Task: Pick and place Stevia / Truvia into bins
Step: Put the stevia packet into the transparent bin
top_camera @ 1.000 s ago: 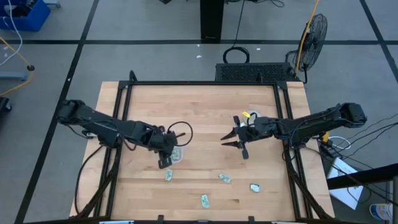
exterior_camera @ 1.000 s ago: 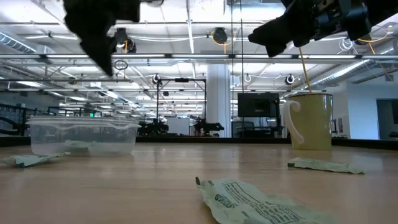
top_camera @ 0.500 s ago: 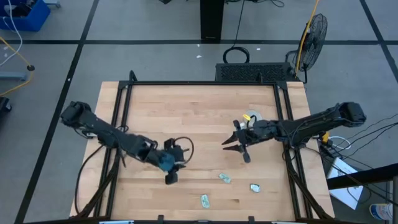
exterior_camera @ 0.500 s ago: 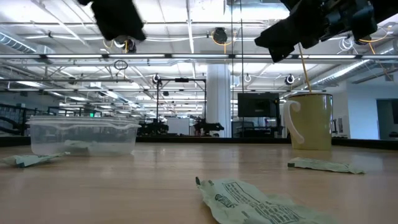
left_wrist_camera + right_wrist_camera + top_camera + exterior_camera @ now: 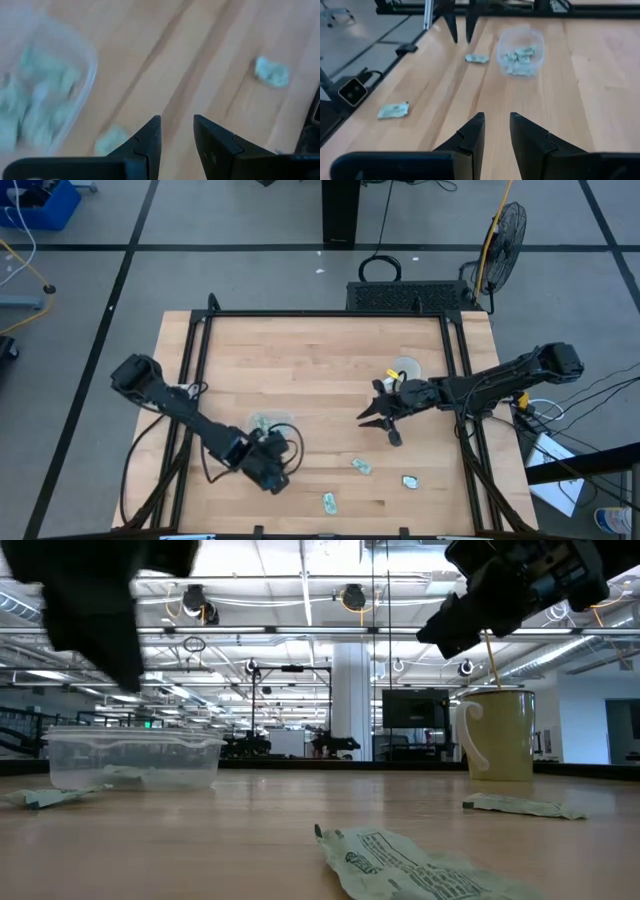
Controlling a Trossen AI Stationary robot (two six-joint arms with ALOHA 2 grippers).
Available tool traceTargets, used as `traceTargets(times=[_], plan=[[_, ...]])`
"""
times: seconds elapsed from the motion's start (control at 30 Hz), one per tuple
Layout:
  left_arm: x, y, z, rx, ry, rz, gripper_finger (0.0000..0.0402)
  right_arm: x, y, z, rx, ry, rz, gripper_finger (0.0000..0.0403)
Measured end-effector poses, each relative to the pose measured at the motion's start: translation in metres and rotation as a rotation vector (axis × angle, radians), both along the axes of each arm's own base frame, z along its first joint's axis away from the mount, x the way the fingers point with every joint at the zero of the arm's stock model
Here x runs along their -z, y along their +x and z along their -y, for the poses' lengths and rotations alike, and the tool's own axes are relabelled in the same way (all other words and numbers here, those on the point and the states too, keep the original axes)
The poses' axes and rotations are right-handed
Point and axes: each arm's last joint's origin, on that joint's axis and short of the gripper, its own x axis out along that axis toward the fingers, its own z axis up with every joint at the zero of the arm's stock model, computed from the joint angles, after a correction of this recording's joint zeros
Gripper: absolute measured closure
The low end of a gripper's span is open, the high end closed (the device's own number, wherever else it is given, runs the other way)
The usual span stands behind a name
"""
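The clear tub [image 5: 266,423] holds several pale green sachets and shows in the left wrist view as tub [image 5: 45,95] and in the right wrist view as tub [image 5: 521,49]. Loose sachets lie flat on the wood: sachet [image 5: 362,467], sachet [image 5: 409,480], sachet [image 5: 329,502]. My left gripper [image 5: 272,477] hangs open and empty on the near side of the tub, with one sachet [image 5: 111,138] just beside its fingers. My right gripper [image 5: 380,428] is open and empty above the table, near the yellow-green mug [image 5: 405,367].
The yellow-green mug [image 5: 498,735] with a stick in it stands toward the far right. A black frame rail [image 5: 460,400] borders the table on each side. In the low view a sachet [image 5: 420,865] lies close to the camera and the tub [image 5: 133,758] sits left.
My left gripper has moved from above the tub toward the table's near edge, passing over the sachet that lies just in front of the tub. My right gripper has drifted slightly toward the near edge, uncovering more of the mug. The tub and sachets have stayed put.
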Motion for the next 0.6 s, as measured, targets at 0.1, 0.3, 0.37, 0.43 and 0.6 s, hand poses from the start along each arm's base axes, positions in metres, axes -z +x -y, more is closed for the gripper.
traceTargets(times=[0.1, 0.3, 0.37, 0.43, 0.6], plan=[[0.006, -0.012, 0.004, -0.075, -0.033, -0.115, 0.0284, 0.001, 0.0, 0.0, 0.0, -0.002, -0.011, 0.0316], [0.012, -0.027, 0.011, -0.176, -0.061, -0.222, 0.0284, 0.0, 0.0, 0.0, -0.021, -0.05, 0.008, 0.0316], [0.013, -0.028, 0.014, -0.188, -0.069, -0.218, 0.0284, 0.0, 0.0, 0.002, -0.031, -0.08, 0.02, 0.0316], [0.018, -0.027, 0.016, -0.215, -0.073, -0.226, 0.0284, 0.0, 0.001, 0.004, -0.034, -0.108, 0.028, 0.0316], [0.036, -0.026, 0.024, -0.221, -0.045, -0.26, 0.0284, -0.007, 0.004, 0.012, -0.031, -0.199, 0.123, 0.0316]])
